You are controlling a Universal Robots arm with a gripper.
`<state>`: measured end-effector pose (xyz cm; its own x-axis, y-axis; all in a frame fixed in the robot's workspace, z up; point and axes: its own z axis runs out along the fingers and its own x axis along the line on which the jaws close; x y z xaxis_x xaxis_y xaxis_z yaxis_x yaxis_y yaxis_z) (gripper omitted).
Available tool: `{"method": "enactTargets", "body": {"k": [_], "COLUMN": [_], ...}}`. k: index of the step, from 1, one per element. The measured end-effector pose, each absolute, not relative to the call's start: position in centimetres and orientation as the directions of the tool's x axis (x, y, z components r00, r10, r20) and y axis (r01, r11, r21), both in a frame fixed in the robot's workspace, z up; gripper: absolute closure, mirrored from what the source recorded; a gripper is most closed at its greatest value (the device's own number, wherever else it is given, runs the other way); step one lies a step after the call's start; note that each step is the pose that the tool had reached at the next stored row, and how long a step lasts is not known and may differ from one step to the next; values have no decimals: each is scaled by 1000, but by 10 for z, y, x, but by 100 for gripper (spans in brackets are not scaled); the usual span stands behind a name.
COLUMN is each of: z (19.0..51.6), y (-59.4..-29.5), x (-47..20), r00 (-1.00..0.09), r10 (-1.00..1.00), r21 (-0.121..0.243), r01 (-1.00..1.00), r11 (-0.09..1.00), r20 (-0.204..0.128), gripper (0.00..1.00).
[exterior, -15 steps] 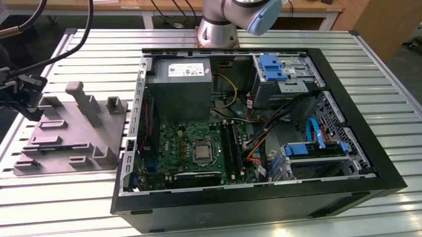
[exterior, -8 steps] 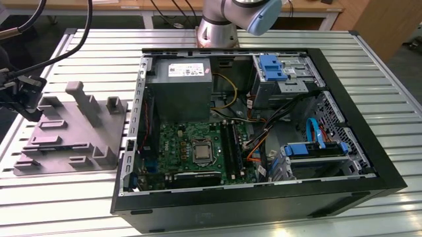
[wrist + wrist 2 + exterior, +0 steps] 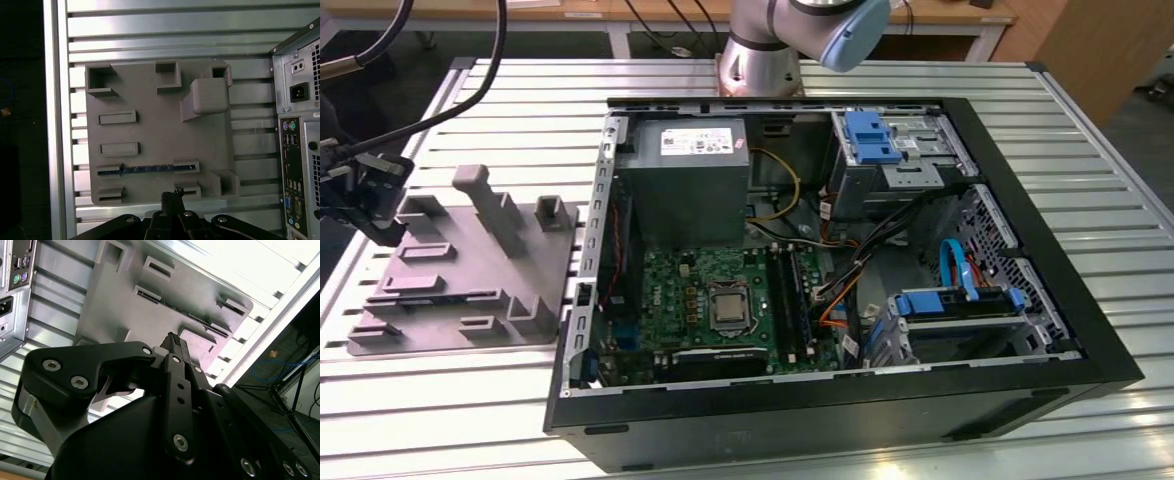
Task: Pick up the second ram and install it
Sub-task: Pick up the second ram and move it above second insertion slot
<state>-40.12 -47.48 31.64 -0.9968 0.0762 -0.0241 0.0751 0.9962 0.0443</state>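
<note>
The second ram point(image 3: 147, 169) stands on edge in the grey fixture tray point(image 3: 155, 130), held between two low holders; it appears as a thin blue-green strip. The second wrist view shows the ram point(image 3: 187, 312) as a dark line across the tray. My gripper point(image 3: 172, 194) hovers above the tray's edge, a little to one side of the ram's row and not touching it. Its fingers are shut together with nothing between them. In the exterior view the gripper point(image 3: 383, 230) hangs over the tray point(image 3: 454, 290) at the exterior view's left.
An open computer case point(image 3: 841, 390) lies in the middle of the slatted metal table point(image 3: 1121, 250), with a green motherboard point(image 3: 674, 290) and long black slot rails point(image 3: 787, 295) inside. The tray has upright blocks point(image 3: 480, 195). The case's rear panel point(image 3: 300, 150) stands beside the tray.
</note>
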Motion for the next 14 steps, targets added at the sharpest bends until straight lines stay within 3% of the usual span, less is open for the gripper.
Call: {"method": "enactTargets", "body": {"k": [14], "z": [316], "y": [-475], "x": [-401], "r00": [-999], "r10": [-49], "r21": [44], "r01": [-50], "r11": [998], "r20": [-24], "gripper": [90]}}
